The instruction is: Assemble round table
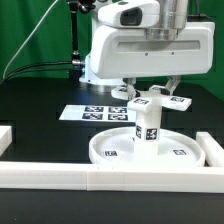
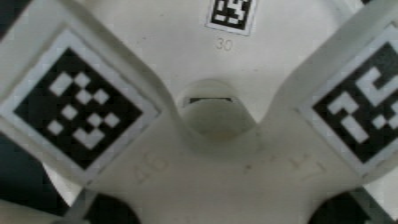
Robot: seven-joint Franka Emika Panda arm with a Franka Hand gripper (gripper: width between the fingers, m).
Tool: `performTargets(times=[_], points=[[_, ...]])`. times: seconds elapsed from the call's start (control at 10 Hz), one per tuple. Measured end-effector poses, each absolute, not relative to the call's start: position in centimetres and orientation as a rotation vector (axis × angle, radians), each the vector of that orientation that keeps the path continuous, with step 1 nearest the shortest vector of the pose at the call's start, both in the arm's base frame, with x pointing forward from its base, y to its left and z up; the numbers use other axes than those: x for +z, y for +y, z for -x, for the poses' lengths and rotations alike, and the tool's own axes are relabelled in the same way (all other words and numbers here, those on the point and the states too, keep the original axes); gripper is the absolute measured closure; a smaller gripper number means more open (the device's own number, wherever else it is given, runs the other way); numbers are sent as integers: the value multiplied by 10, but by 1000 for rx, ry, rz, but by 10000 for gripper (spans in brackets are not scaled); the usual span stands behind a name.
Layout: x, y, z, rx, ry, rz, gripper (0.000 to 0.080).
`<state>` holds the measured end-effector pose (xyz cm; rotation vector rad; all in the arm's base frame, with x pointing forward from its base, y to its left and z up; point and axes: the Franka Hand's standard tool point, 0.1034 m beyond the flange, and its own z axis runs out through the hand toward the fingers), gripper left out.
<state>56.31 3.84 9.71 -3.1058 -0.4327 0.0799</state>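
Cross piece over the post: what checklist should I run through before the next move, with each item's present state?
1. Round disc flat on the table: ok.
2. Post upright on the disc: ok.
3. Cross piece sits at the post's top: ok by the exterior view.
4. Cross piece fully seated or threaded on the post: cannot tell.
5. Claw grip on the cross piece: ok.
6. Wrist view centred on the cross piece hub: no, the hub is at the bottom edge.
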Motion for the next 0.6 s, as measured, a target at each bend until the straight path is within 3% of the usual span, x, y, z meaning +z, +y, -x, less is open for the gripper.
performTargets(times=[0.6], points=[[97, 40, -563, 74, 294, 3106, 354]])
